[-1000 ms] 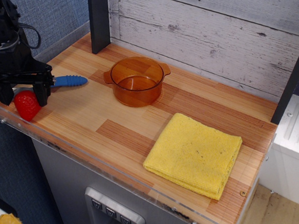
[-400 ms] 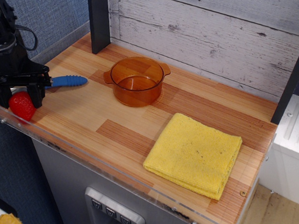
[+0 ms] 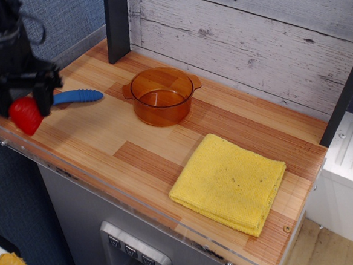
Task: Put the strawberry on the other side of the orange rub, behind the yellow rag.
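At the far left of the frame — end effector (image 3: 22, 105) pinching the strawberry (image 3: 25, 114), blurred, fingers either side of it, above the desk (image 3: 138, 154) edge, left of the orange rub (image 3: 161, 96).

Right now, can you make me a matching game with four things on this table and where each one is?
Things:
1. strawberry
2. orange pot
3. yellow rag
4. blue handle

Places:
A. lying flat at the front right of the table
B. standing empty near the back wall, in the middle
C. between the gripper's fingers at the far left edge
D. lying on the wood just left of the pot

Pairs: 1-C, 2-B, 3-A, 4-D
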{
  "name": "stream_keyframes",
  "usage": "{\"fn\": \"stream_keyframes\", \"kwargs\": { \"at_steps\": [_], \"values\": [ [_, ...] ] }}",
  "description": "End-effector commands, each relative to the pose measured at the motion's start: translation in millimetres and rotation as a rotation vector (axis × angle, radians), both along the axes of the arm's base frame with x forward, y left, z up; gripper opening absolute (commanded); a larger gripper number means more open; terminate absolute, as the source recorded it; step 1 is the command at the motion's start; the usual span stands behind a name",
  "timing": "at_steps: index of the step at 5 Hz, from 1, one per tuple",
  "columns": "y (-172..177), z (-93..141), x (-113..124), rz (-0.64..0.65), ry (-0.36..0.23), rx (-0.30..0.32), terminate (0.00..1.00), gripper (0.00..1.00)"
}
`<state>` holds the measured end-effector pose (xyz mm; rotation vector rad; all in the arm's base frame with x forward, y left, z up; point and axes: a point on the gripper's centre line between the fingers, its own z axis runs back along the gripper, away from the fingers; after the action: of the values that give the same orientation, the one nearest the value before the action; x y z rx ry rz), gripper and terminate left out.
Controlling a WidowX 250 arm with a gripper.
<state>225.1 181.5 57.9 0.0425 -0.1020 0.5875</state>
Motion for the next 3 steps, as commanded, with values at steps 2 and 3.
{"fn": "stream_keyframes", "kwargs": {
  "at_steps": [2,3],
  "values": [
    [-116.9,75.3,40.2,-0.216,-0.248,-0.028,0.00,0.00],
    [-147.9,76.8,62.7,-0.280,-0.297,-0.051,0.00,0.00]
  ]
}}
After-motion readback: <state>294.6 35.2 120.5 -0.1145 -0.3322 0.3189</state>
